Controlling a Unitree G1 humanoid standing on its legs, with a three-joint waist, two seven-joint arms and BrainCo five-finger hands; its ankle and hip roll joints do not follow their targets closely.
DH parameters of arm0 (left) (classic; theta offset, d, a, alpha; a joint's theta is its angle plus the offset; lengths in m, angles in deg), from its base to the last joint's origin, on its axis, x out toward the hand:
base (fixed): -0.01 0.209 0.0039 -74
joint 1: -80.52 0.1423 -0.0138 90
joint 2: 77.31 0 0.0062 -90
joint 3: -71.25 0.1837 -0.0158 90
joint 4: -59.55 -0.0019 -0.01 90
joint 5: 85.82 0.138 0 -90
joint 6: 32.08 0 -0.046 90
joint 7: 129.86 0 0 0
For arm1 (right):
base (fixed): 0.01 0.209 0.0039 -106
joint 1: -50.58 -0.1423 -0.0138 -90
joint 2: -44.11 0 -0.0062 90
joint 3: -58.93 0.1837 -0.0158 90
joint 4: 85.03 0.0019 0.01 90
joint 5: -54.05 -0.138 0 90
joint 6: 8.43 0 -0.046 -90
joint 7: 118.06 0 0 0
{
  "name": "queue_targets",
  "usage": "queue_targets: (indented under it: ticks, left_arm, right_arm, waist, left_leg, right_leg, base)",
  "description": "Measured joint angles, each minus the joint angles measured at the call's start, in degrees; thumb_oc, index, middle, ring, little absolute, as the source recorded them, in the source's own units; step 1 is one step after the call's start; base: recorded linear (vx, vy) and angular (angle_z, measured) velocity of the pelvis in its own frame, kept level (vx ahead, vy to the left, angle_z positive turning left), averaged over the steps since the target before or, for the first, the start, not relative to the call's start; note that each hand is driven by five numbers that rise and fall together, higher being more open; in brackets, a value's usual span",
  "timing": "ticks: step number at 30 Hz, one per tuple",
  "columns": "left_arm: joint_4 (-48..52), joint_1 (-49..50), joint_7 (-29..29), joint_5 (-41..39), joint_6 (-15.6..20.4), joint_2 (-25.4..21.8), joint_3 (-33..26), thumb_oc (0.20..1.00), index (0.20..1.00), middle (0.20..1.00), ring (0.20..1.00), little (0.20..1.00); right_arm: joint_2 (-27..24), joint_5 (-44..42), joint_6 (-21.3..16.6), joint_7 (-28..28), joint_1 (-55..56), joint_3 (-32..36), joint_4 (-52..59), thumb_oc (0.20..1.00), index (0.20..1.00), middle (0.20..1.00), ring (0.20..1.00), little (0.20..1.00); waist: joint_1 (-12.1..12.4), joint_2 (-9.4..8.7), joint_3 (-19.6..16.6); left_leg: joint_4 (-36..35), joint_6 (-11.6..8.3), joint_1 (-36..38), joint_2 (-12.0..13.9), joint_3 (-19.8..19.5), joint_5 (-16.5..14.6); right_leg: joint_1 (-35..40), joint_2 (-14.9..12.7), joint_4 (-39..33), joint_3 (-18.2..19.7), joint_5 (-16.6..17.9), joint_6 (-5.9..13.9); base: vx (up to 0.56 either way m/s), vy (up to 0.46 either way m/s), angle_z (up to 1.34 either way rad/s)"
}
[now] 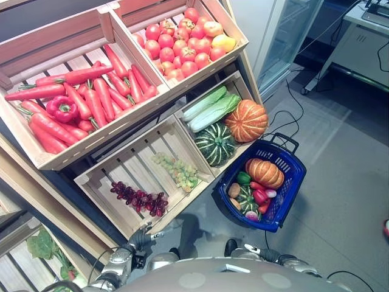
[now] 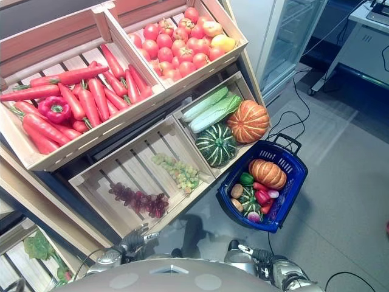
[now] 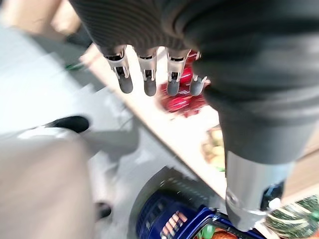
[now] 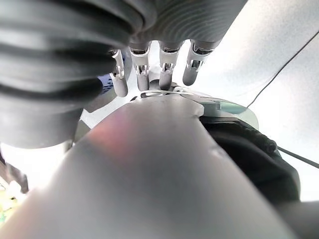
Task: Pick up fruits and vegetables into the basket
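The wooden crates (image 1: 130, 167) are stacked on a slanted stand, with red chili peppers up top and grapes (image 1: 138, 199) lower down. A blue basket (image 1: 289, 185) is parked on the floor just beside them, already loaded with an orange pumpkin (image 1: 264, 173) and small veg. The left hand (image 2: 135, 237) is held low near the grape crate, fingers (image 3: 123, 79) straight and apart, nothing held. The right hand (image 4: 164, 64) is kept close to the body, fingers relaxed, also holding nothing

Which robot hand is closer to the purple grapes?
Left. The left hand hangs just below the purple grapes, at the crate's front edge. The right hand sits farther off, nearer the blue basket.
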Motion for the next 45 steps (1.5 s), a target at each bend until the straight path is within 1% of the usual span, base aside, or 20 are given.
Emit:
queue_targets:
  ticks: [3, 6, 8, 9, 12, 14, 16, 19, 20, 22, 25, 26, 29, 30, 33, 35, 38, 41, 43, 45]
  left_arm:
    - [2.6, -0.1, 6.1, 6.7, 5.4, -0.5, 1.6, 1.000, 1.000, 1.000, 1.000, 1.000]
    - [6.8, -0.3, 14.4, 15.1, 10.0, -2.1, 3.9, 1.000, 1.000, 1.000, 1.000, 1.000]
    - [8.9, -0.5, 19.6, 19.6, 11.0, -3.5, 5.3, 1.000, 1.000, 1.000, 1.000, 1.000]
    - [11.5, -0.6, 24.8, 24.2, 11.0, -4.8, 5.9, 1.000, 1.000, 1.000, 1.000, 1.000]
    - [15.5, -1.5, 31.6, 30.7, 10.1, -7.4, 6.4, 1.000, 1.000, 1.000, 1.000, 1.000]
    - [17.4, -2.6, 36.3, 36.7, 8.0, -9.2, 7.3, 1.000, 1.000, 1.000, 1.000, 1.000]
    - [19.8, -2.9, 38.8, 40.9, 6.2, -10.8, 7.7, 1.000, 1.000, 1.000, 1.000, 1.000]
    - [22.4, -4.0, 42.7, 47.3, 1.9, -12.6, 8.7, 1.000, 1.000, 1.000, 1.000, 1.000]
    - [22.5, -4.8, 43.8, 48.6, 0.9, -12.8, 8.9, 1.000, 1.000, 1.000, 1.000, 1.000]
    - [22.4, -7.8, 46.3, 51.8, -3.0, -13.8, 10.3, 1.000, 1.000, 1.000, 1.000, 1.000]
    - [22.2, -10.8, 48.4, 54.3, -8.4, -14.6, 12.1, 1.000, 1.000, 1.000, 1.000, 1.000]
    - [22.0, -12.2, 48.7, 55.2, -11.0, -14.7, 12.2, 1.000, 1.000, 1.000, 1.000, 1.000]
    - [21.2, -13.8, 48.6, 55.3, -15.0, -14.7, 13.1, 1.000, 1.000, 1.000, 1.000, 1.000]
    - [20.9, -14.2, 48.6, 55.3, -15.8, -14.9, 13.4, 1.000, 1.000, 1.000, 1.000, 1.000]
    - [19.0, -15.6, 47.7, 55.3, -19.7, -15.2, 14.5, 1.000, 1.000, 1.000, 1.000, 1.000]
    - [18.5, -16.1, 47.2, 55.3, -21.2, -15.2, 14.7, 1.000, 1.000, 1.000, 1.000, 1.000]
    - [18.2, -16.1, 47.0, 55.2, -23.4, -15.4, 15.1, 1.000, 1.000, 1.000, 1.000, 1.000]
    - [18.1, -16.6, 47.2, 55.2, -25.6, -15.7, 15.5, 1.000, 1.000, 1.000, 1.000, 1.000]
    - [17.6, -17.5, 47.5, 55.2, -26.0, -15.8, 15.9, 1.000, 1.000, 1.000, 1.000, 1.000]
    - [17.8, -17.8, 48.8, 55.3, -26.9, -15.9, 16.1, 1.000, 1.000, 1.000, 1.000, 1.000]
  right_arm:
    - [-0.3, 0.0, -1.5, 0.0, 0.0, 0.0, 0.0, 1.000, 1.000, 1.000, 1.000, 1.000]
    - [-0.5, 0.1, -3.9, -0.2, -0.1, -0.1, 0.0, 1.000, 1.000, 1.000, 1.000, 1.000]
    - [-0.6, 0.0, -5.3, -0.2, 0.0, -0.2, 0.0, 1.000, 1.000, 1.000, 1.000, 1.000]
    - [-0.7, -0.3, -6.9, -0.2, 0.1, -0.2, 0.1, 1.000, 1.000, 1.000, 1.000, 1.000]
    - [-1.1, -2.4, -9.9, -0.2, 0.1, -0.3, 1.4, 1.000, 1.000, 1.000, 1.000, 1.000]
    - [-1.8, -4.1, -12.0, -0.4, 0.2, -0.8, 4.2, 1.000, 1.000, 1.000, 1.000, 1.000]
    - [-2.4, -5.9, -12.7, -1.2, 0.1, -1.4, 8.0, 1.000, 1.000, 1.000, 1.000, 1.000]
    - [-4.1, -8.5, -13.2, -2.7, -0.3, -2.3, 16.2, 1.000, 1.000, 1.000, 1.000, 1.000]
    - [-4.8, -9.0, -13.3, -3.0, -0.8, -2.3, 18.8, 1.000, 1.000, 1.000, 1.000, 1.000]
    - [-6.0, -10.6, -13.4, -4.4, -3.3, -2.4, 23.5, 1.000, 1.000, 1.000, 1.000, 1.000]
    - [-7.0, -12.1, -13.4, -6.5, -6.3, -2.4, 28.3, 1.000, 1.000, 1.000, 1.000, 1.000]
    - [-7.6, -12.6, -13.6, -7.5, -7.6, -2.4, 31.5, 1.000, 1.000, 1.000, 1.000, 1.000]
    - [-8.7, -13.5, -13.9, -9.0, -8.4, -2.4, 35.7, 1.000, 1.000, 1.000, 1.000, 1.000]
    - [-8.9, -13.5, -14.0, -9.1, -8.5, -2.4, 36.7, 1.000, 1.000, 1.000, 1.000, 1.000]
    - [-9.7, -13.5, -14.5, -10.9, -8.9, -2.3, 41.3, 1.000, 1.000, 1.000, 1.000, 1.000]
    - [-10.4, -13.5, -14.6, -11.6, -8.9, -2.2, 42.8, 1.000, 1.000, 1.000, 1.000, 1.000]
    - [-11.0, -13.5, -14.9, -12.7, -8.9, -1.9, 45.9, 1.000, 1.000, 1.000, 1.000, 1.000]
    - [-11.1, -13.5, -16.2, -13.9, -9.3, -1.7, 50.0, 1.000, 1.000, 1.000, 1.000, 1.000]
    - [-11.4, -13.6, -16.8, -14.4, -10.2, -1.5, 51.2, 1.000, 1.000, 1.000, 1.000, 1.000]
    - [-12.4, -13.8, -16.9, -15.2, -9.7, -1.2, 54.3, 1.000, 1.000, 1.000, 1.000, 1.000]
  waist:
    - [0.0, 0.35, 0.9]
    - [0.0, 0.68, 1.4]
    - [-0.1, 0.81, 1.5]
    - [-0.1, 0.89, 1.5]
    - [-0.2, 1.31, 1.9]
    - [-0.4, 1.77, 2.3]
    - [-0.6, 2.00, 3.0]
    - [-1.5, 2.63, 4.8]
    - [-1.7, 2.80, 5.9]
    - [-2.2, 2.78, 8.9]
    - [-3.1, 2.53, 13.0]
    - [-3.7, 2.26, 15.1]
    - [-4.4, 1.87, 17.4]
    - [-4.6, 1.83, 17.9]
    - [-5.2, 0.78, 20.5]
    - [-5.5, 0.53, 21.5]
    - [-5.7, 0.36, 21.7]
    - [-6.2, -0.21, 22.3]
    - [-6.4, -0.57, 22.9]
    - [-6.5, -0.66, 23.0]
  left_leg:
    - [0.0, -0.01, 0.0, 0.0, 0.0, 0.0]
    - [-0.1, -0.02, -0.2, 0.0, 0.0, 0.0]
    - [-0.1, -0.02, -0.3, 0.0, 0.0, 0.0]
    - [-0.1, -0.02, -0.5, 0.0, 0.0, 0.1]
    - [-0.1, -0.05, -0.6, 0.1, 0.0, 0.1]
    - [0.0, -0.05, -1.3, 0.1, 0.0, 0.2]
    - [0.0, -0.06, -2.0, 0.0, 0.1, 0.4]
    - [0.4, -0.06, -4.2, 0.0, 0.1, 0.7]
    - [1.0, -0.05, -5.3, 0.0, 0.1, 0.7]
    - [3.0, 0.07, -8.9, -0.1, 0.0, 0.8]
    - [4.9, 0.09, -11.6, -0.1, 0.1, 0.8]
    - [5.5, 0.21, -12.6, -0.1, 0.2, 0.9]
    - [7.3, 0.25, -15.1, -0.1, 0.9, 0.9]
    - [7.8, 0.27, -15.7, -0.1, 0.9, 0.8]
    - [10.9, 0.25, -19.3, -0.1, 1.1, 0.4]
    - [12.7, 0.24, -21.1, -0.1, 1.0, 0.1]
    - [15.9, 0.22, -24.5, 0.0, 0.9, -0.6]
    - [21.2, 0.14, -29.5, 0.5, 0.8, -2.4]
    - [24.8, 0.20, -32.4, 1.2, 0.5, -3.8]
    - [27.0, -0.02, -35.1, 1.3, 0.2, -3.9]
  right_leg:
    - [0.0, 0.0, 0.0, 0.0, 0.0, 0.00]
    - [-0.2, 0.1, 0.0, 0.0, 0.0, 0.00]
    - [-0.3, 0.1, 0.0, 0.1, 0.0, 0.00]
    - [-0.7, 0.1, 0.0, 0.1, 0.0, 0.00]
    - [-0.8, 0.1, 0.0, 0.2, 0.0, -0.01]
    - [-1.3, 0.1, 0.0, 0.2, 0.0, 0.00]
    - [-2.3, 0.1, 0.0, 0.4, 0.0, -0.02]
    - [-4.9, 0.0, 1.0, 0.5, 0.2, -0.26]
    - [-6.0, -0.1, 1.8, 0.6, 0.2, -0.27]
    - [-9.6, -0.6, 3.8, 0.9, 0.2, -0.31]
    - [-12.9, -0.9, 6.8, 1.7, -0.1, -0.73]
    - [-14.1, -1.1, 7.8, 1.9, -0.2, -0.80]
    - [-17.5, -1.4, 11.0, 2.3, -1.1, -1.32]
    - [-18.3, -1.5, 11.8, 2.5, -1.3, -1.42]
    - [-22.7, -1.9, 16.2, 3.5, -2.3, -1.96]
    - [-24.5, -2.1, 17.9, 3.6, -2.7, -2.37]
    - [-27.9, -2.5, 21.1, 4.3, -3.7, -2.51]
    - [-32.2, -2.7, 25.2, 4.8, -4.9, -3.07]
    - [-34.5, -2.7, 27.5, 4.9, -5.5, -3.42]
    - [-37.0, -2.8, 29.5, 5.0, -5.8, -3.66]
  base:
    - [0.00, 0.000, 0.00]
    - [0.01, -0.004, 0.00]
    - [0.06, -0.017, -0.01]
    - [0.06, -0.019, -0.02]
    - [0.03, -0.017, -0.01]
    - [0.00, 0.000, 0.00]
    - [0.00, 0.000, 0.00]
    - [-0.12, 0.003, -0.01]
    - [-0.17, -0.007, -0.04]
    - [-0.13, -0.009, -0.02]
    - [-0.05, -0.017, -0.04]
    - [-0.02, -0.014, -0.05]
    - [-0.04, -0.022, -0.06]
    - [-0.03, -0.019, -0.04]
    - [-0.02, -0.016, -0.06]
    - [-0.02, -0.005, 0.02]
    - [-0.02, -0.010, 0.00]
    - [0.02, -0.012, -0.04]
    - [-0.04, 0.004, 0.00]
    - [0.01, 0.014, 0.02]
